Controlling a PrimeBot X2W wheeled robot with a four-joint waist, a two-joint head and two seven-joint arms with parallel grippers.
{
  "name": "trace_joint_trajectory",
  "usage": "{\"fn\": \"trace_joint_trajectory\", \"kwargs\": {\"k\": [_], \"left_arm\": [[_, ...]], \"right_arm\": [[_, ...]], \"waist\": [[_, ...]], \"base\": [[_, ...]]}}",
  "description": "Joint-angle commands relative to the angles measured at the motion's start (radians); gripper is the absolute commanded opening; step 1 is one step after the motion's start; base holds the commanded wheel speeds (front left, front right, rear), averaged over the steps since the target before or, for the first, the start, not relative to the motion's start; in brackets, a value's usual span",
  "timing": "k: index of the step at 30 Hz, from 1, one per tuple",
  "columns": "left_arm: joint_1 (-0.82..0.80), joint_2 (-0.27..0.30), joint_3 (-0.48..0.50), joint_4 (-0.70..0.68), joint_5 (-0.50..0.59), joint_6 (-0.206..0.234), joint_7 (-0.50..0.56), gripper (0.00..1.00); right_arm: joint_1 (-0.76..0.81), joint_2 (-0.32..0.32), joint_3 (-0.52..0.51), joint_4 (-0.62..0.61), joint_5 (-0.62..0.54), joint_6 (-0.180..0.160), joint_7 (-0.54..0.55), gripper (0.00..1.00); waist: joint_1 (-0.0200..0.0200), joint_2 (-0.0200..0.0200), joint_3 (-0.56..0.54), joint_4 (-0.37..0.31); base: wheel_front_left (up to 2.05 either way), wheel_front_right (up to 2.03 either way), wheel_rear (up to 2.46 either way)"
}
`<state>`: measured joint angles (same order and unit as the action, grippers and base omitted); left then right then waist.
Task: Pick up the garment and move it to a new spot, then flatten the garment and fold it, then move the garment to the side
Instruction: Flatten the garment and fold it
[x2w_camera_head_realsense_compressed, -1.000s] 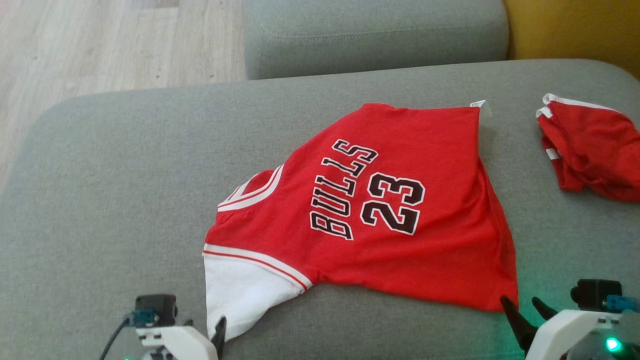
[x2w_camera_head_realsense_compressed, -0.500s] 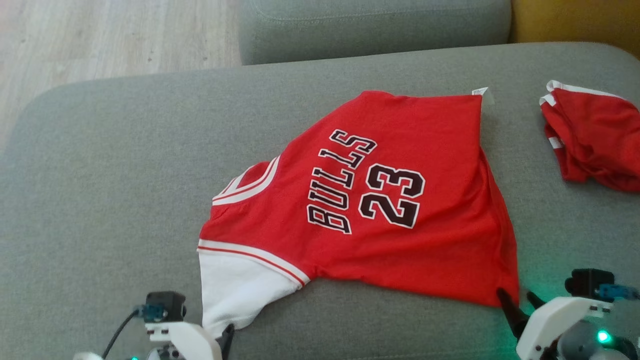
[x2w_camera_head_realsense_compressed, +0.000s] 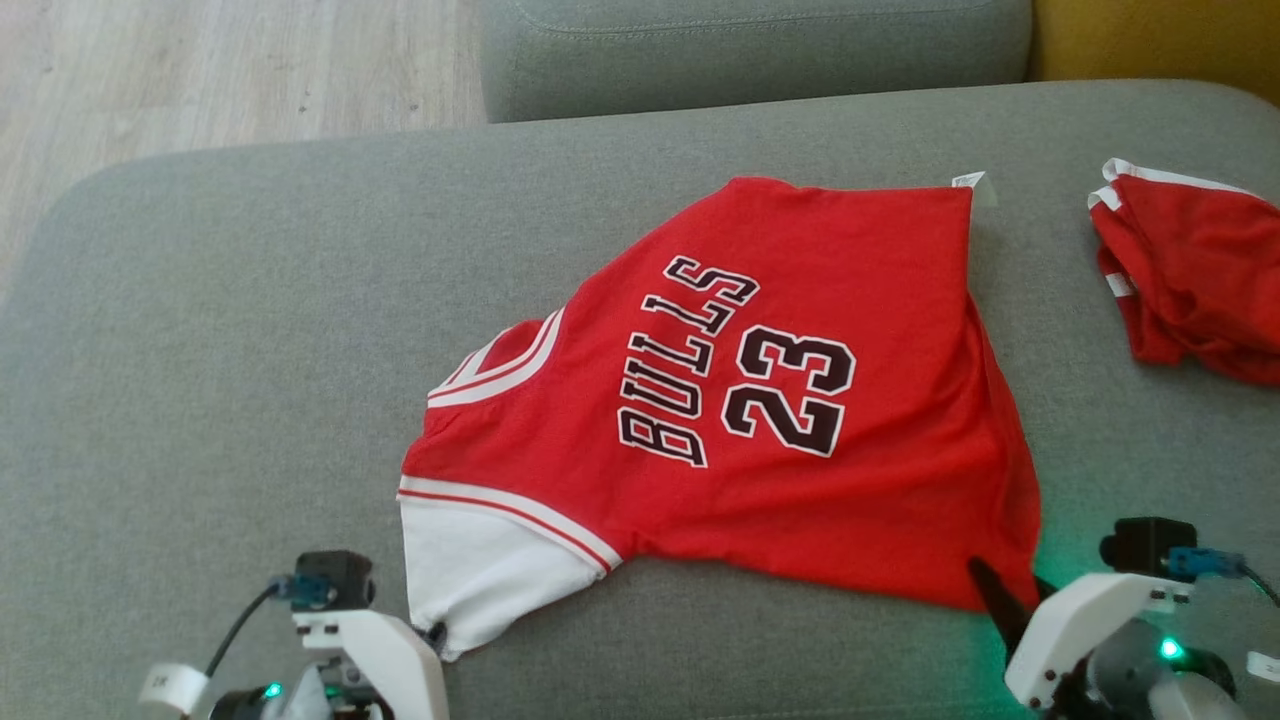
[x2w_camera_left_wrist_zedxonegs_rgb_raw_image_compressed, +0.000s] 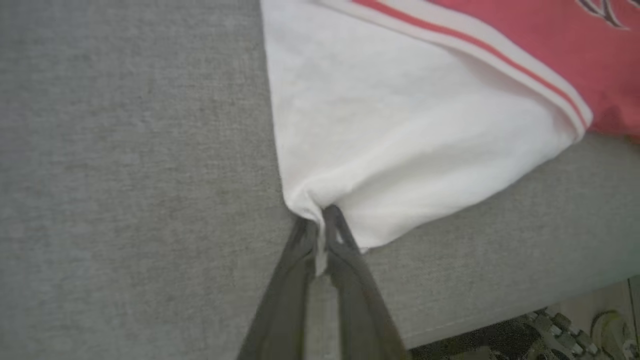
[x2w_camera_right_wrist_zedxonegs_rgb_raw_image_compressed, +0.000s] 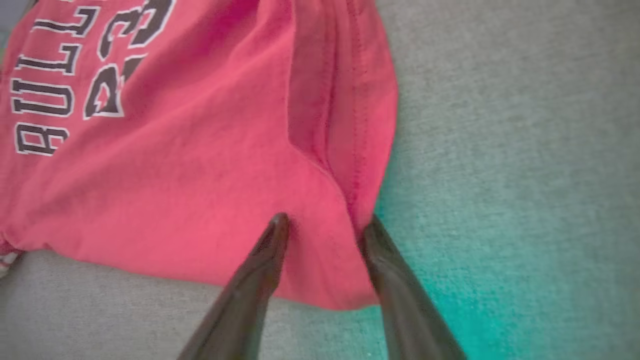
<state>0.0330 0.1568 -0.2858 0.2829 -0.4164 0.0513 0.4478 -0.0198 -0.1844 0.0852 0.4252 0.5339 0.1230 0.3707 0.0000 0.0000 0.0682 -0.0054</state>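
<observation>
Red basketball jersey (x2w_camera_head_realsense_compressed: 760, 400), lettered BULLS 23 in black with white edging, is met at its two near corners. The left gripper (x2w_camera_left_wrist_zedxonegs_rgb_raw_image_compressed: 320, 222) has its dark fingers pressed together on the tip of the white sleeve (x2w_camera_left_wrist_zedxonegs_rgb_raw_image_compressed: 400, 135), and the cloth puckers where they pinch it. The right gripper (x2w_camera_right_wrist_zedxonegs_rgb_raw_image_compressed: 326, 222) has its jaws apart, and the corner of the red hem lies between the two fingers, unpinched.

From there the jersey lies spread out, print upward, around the middle of a broad grey fabric seat cushion (x2w_camera_head_realsense_compressed: 250, 350). Its white-trimmed collar points to the robot's left and its hem to the right. A small white label (x2w_camera_head_realsense_compressed: 970, 180) sticks out at the far hem corner. Green light tints the cushion beside the right gripper.

A crumpled red garment with white trim (x2w_camera_head_realsense_compressed: 1190, 280) lies well apart at the right edge. Beyond are a second grey cushion (x2w_camera_head_realsense_compressed: 750, 50), pale wooden floor (x2w_camera_head_realsense_compressed: 200, 70) and a yellow surface (x2w_camera_head_realsense_compressed: 1150, 40).
</observation>
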Motion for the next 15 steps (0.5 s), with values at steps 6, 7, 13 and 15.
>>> {"fn": "trace_joint_trajectory", "kwargs": {"k": [6,7,13,15], "left_arm": [[-0.028,0.005,0.018,-0.016,-0.011,-0.012,-0.019,0.00],[-0.026,0.006,0.021,-0.027,-0.014,-0.012,-0.022,0.00],[-0.030,0.022,0.036,-0.133,-0.027,-0.020,-0.043,0.00],[-0.055,0.029,0.042,-0.168,-0.033,-0.031,-0.047,0.00]], "right_arm": [[-0.044,-0.035,0.054,-0.024,0.036,0.008,-0.093,0.00],[-0.046,-0.039,0.055,-0.027,0.042,0.008,-0.109,0.00],[-0.052,-0.063,0.060,-0.083,0.106,0.008,-0.185,0.00],[-0.069,-0.073,0.055,-0.112,0.140,0.008,-0.198,0.00]], "waist": [[0.0000,0.0000,-0.017,0.003],[0.0000,0.0000,-0.020,0.004],[0.0000,0.0000,-0.030,0.006],[0.0000,0.0000,-0.023,0.006]], "base": [[0.00,0.00,0.00],[0.00,0.00,0.00],[0.00,0.00,0.00],[0.00,0.00,0.00]]}}
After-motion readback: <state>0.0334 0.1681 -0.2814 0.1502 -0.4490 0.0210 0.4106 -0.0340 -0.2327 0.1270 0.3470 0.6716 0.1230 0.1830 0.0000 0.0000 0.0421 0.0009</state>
